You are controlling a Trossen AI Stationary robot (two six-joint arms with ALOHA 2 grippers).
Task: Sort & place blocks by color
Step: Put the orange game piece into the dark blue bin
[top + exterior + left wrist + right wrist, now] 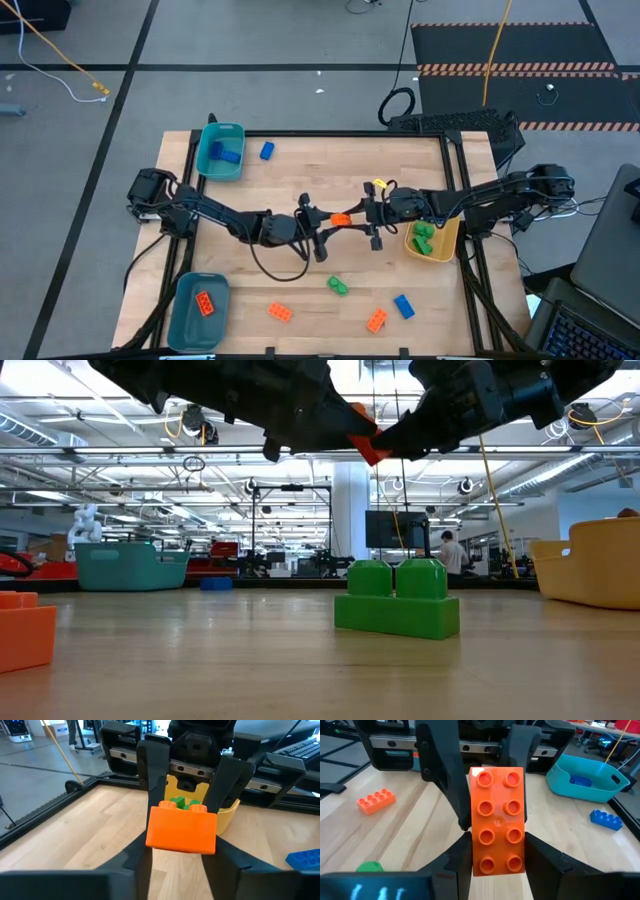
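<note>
From above, the left claw (322, 228) and the right claw (368, 218) are meeting over the middle of the bench (300, 180), both gripping one orange block (340, 220) between them. To the right of that block, the yellow bin (433, 241) is holding green blocks (423, 237). Up and left of it, a teal bin (220, 152) is holding a blue block (227, 153), with another blue block (266, 151) lying just beside that bin. Down and left of the held block, a second teal bin (196, 310) is carrying an orange block (205, 303). Below the held block, a green block (337, 286), two orange blocks (280, 312) (377, 320) and a blue block (403, 306) are lying loose on the wood.

At bench height, the orange block (366, 444) is hanging in the air between the two dark claws, above a green block (397, 600) resting on the wood.

Through the left wrist camera, the left claw (179, 857) is closing on the orange block (182, 827), with the right claw's fingers (227, 780) pinching its far end and the yellow bin (227, 812) behind.

Through the right wrist camera, the right claw (497, 862) is clamping the orange block (497, 820), studs up, while the left claw's fingers (437, 770) are holding its far end; a teal bin (585, 780) is standing beyond.
</note>
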